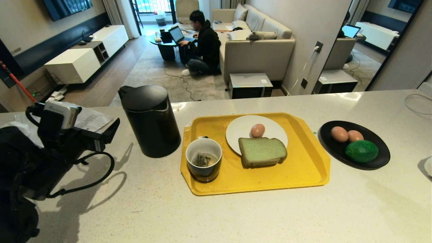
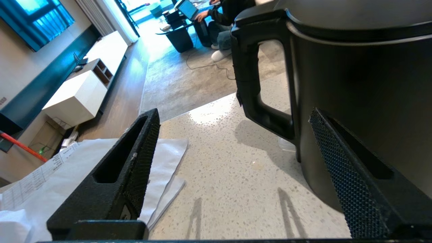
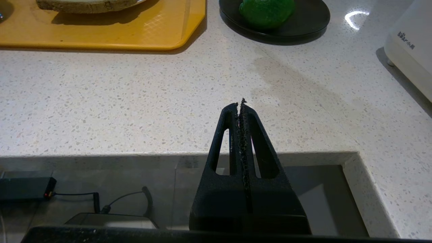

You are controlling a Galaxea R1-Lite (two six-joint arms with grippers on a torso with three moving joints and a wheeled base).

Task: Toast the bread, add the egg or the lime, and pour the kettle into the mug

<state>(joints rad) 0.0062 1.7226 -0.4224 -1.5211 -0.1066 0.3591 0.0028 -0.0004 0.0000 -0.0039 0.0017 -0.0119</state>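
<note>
The black kettle (image 1: 151, 119) stands on the counter left of the yellow tray (image 1: 303, 168). On the tray are the mug (image 1: 204, 163), holding a tea bag, and a white plate (image 1: 243, 128) with the green bread (image 1: 262, 151) and one egg (image 1: 257, 130). A black plate (image 1: 381, 162) to the right carries two eggs (image 1: 339, 133) and the lime (image 1: 361, 151). My left gripper (image 2: 233, 113) is open and empty, just left of the kettle, with the kettle handle (image 2: 248, 74) a little beyond its tips. My right gripper (image 3: 240, 103) is shut and empty over the counter's near edge.
Paper sheets (image 2: 67, 175) lie on the counter to the left of my left gripper. A white appliance (image 3: 411, 50) stands at the far right. Beyond the counter a person (image 1: 202, 44) sits on the floor at a laptop.
</note>
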